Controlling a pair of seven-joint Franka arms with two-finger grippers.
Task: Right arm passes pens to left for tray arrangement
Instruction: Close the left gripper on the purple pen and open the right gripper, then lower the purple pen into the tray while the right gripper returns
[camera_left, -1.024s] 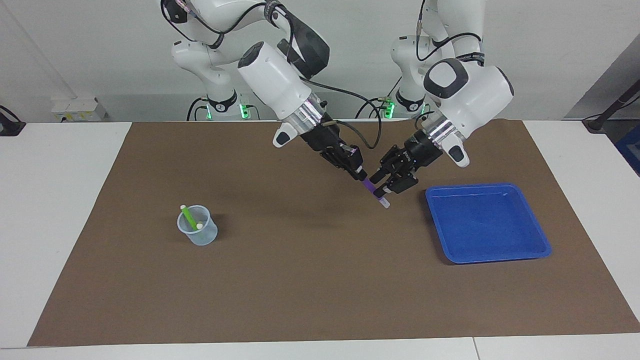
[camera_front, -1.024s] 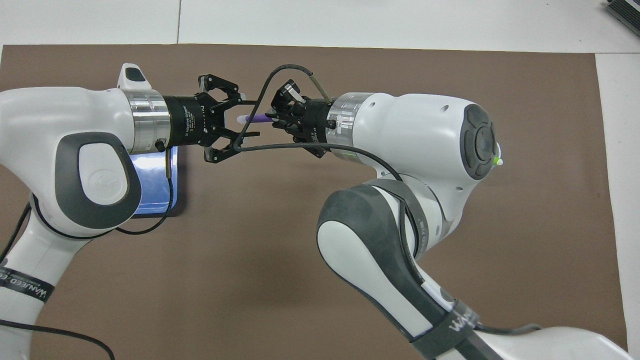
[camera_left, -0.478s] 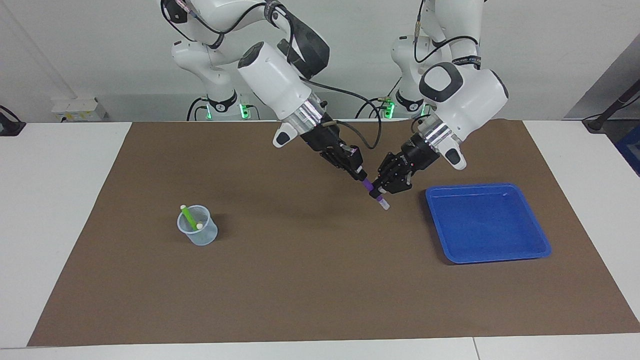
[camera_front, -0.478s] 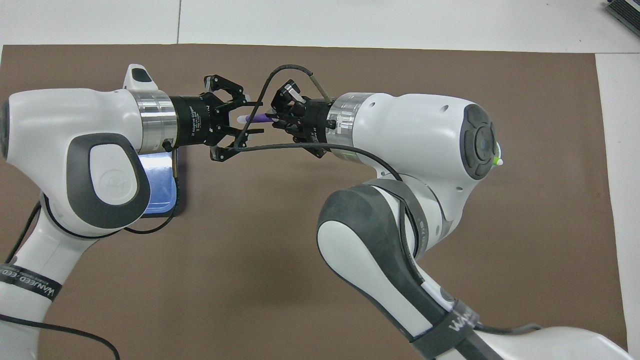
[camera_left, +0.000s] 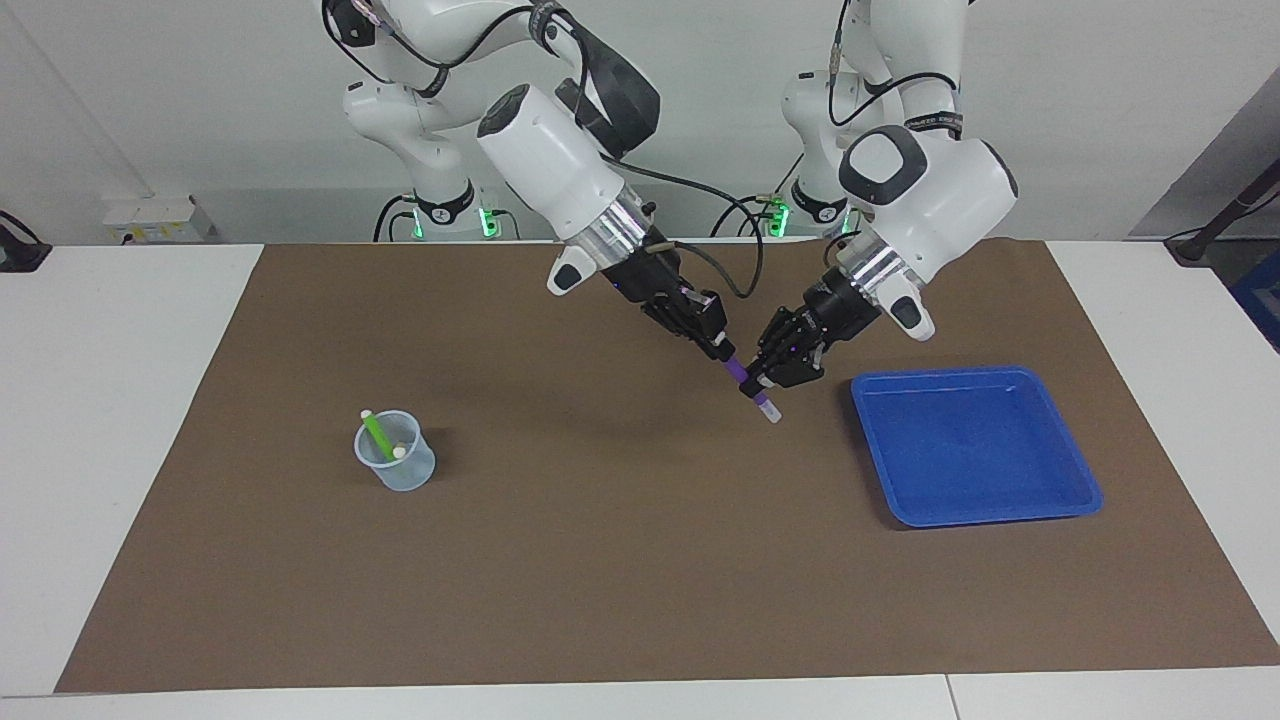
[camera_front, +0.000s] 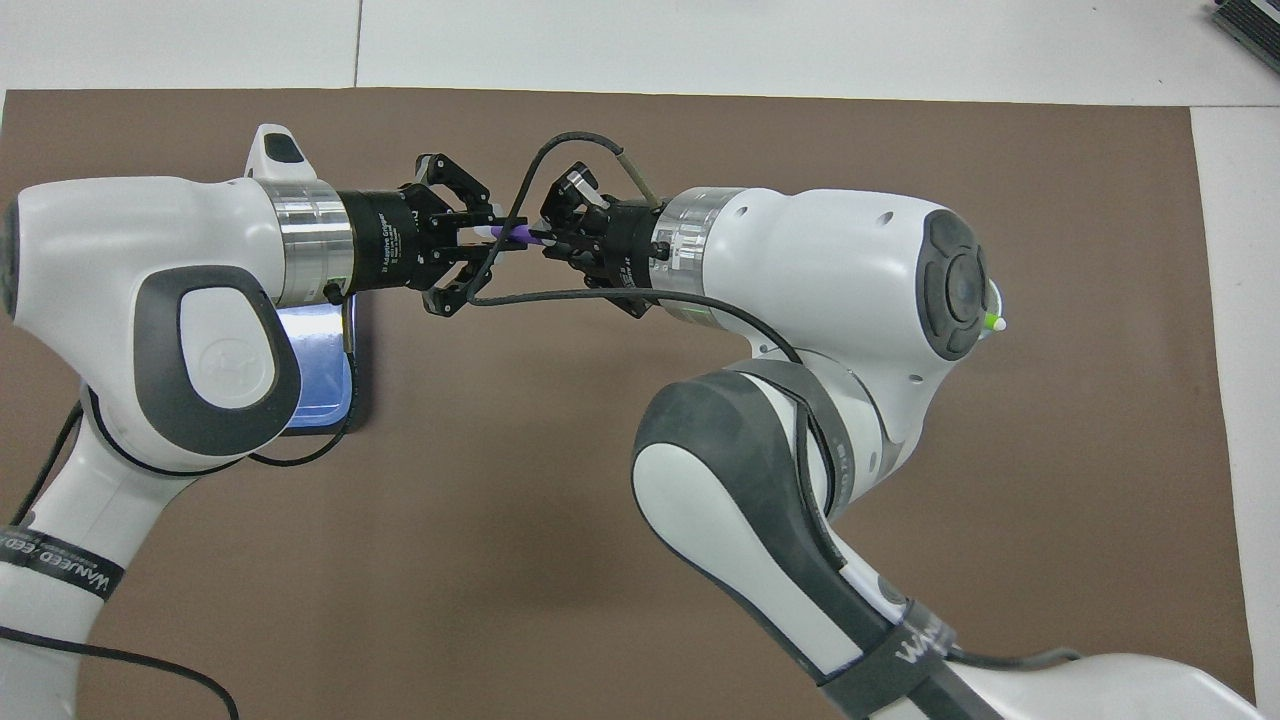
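Left hand (camera_left: 757, 380) now clenched on slim purple pen (camera_left: 741, 373) | right hand (camera_left: 722, 350) grips its upper end | over brown mat (camera_left: 600, 560)

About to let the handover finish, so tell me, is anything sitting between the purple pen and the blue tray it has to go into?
Nothing visible. The purple pen is held in the air by both the right gripper and the left gripper, just beside the blue tray. Only bare brown mat lies between them, and the tray holds nothing.
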